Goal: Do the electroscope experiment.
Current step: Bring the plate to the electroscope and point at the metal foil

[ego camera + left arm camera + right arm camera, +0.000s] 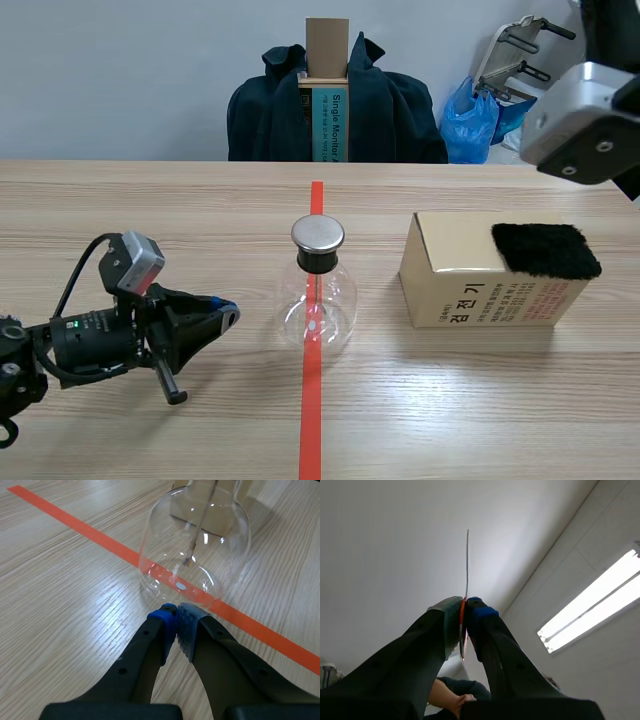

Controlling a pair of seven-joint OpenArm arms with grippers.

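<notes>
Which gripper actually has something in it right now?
The right gripper, pointed up at the ceiling, pinches a thin strip. The left gripper is shut on nothing, just short of the glass flask.

Teal box (330, 125) at back: "Single Monit…"; cardboard box (470, 262) w/ Korean print.

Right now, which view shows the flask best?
The scene view: the whole flask shows, from cap to base. The left wrist view shows only its bulb, the right wrist view none of it.
</notes>
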